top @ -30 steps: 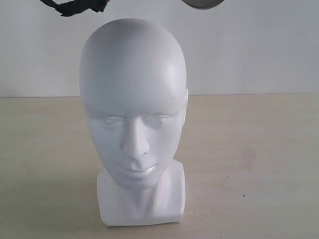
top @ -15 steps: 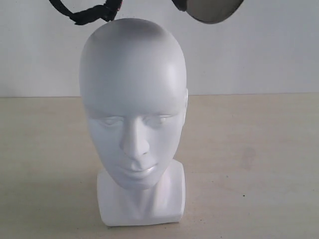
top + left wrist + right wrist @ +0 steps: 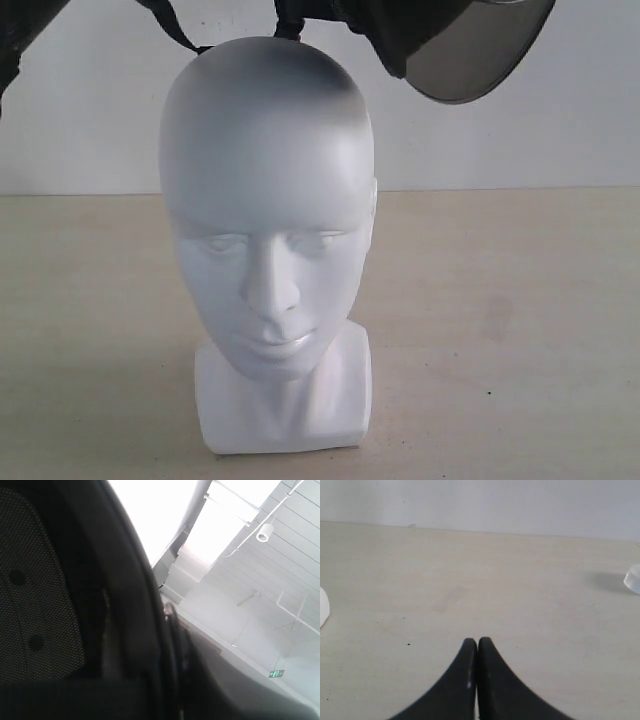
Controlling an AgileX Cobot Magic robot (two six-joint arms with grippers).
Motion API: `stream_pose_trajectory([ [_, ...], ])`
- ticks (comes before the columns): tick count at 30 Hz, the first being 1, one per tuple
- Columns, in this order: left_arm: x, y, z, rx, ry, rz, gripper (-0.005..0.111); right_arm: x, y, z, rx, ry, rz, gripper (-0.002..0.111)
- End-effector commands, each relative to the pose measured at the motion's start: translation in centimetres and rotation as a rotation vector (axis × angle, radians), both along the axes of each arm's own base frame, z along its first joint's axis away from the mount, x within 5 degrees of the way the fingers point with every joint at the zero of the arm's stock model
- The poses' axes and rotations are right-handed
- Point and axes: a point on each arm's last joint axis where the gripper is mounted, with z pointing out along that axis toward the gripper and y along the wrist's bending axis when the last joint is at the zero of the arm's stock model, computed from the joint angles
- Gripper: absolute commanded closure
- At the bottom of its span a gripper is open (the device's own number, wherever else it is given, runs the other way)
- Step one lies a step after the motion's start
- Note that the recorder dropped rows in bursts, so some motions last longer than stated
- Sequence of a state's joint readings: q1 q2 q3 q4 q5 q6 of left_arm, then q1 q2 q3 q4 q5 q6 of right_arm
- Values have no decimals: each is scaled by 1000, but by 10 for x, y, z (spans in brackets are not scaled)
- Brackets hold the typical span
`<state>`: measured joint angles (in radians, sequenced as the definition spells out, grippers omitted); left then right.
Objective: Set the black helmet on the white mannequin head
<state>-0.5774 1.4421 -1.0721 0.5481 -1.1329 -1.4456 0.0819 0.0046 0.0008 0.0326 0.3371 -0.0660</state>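
Observation:
The white mannequin head [image 3: 265, 200] stands upright on the pale table [image 3: 520, 320], facing the exterior camera. The black helmet [image 3: 400, 28] hangs just above its crown, mostly cut off by the frame's top. Its smoky visor [image 3: 470, 55] tilts down on the right and a black strap [image 3: 180, 30] reaches the top of the head. The left wrist view is filled by the helmet's dark rim [image 3: 135, 605] and mesh lining [image 3: 35, 590]; my left gripper's fingers cannot be told from the dark rim, which it carries. My right gripper [image 3: 478, 642] is shut and empty, low over the bare table.
A dark shape [image 3: 25, 35] fills the exterior view's top left corner. In the right wrist view, a small pale object [image 3: 632, 578] lies on the table at one edge and a white form [image 3: 322, 607] shows at the other. A white wall [image 3: 560, 130] backs the table.
The helmet has come down: its visor and strap reach much further into the frame, and the strap now meets the mannequin's crown, which is shadowed.

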Motion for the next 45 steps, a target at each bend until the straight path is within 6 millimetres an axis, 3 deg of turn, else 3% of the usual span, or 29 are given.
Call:
stream_pose_trajectory([
  [1,-10,6,10,-92,-40,-40,103,0,0,1,1,-10,-3,109],
  [17,-26,29,-9,-127,26,57,103,0,0,1,1,-10,-3,109],
  [30,-26,30,-26,-92,60,75,103,0,0,1,1,-10,-3,109],
  [45,-27,29,-26,-75,42,78,103,0,0,1,1,-10,-3,109],
])
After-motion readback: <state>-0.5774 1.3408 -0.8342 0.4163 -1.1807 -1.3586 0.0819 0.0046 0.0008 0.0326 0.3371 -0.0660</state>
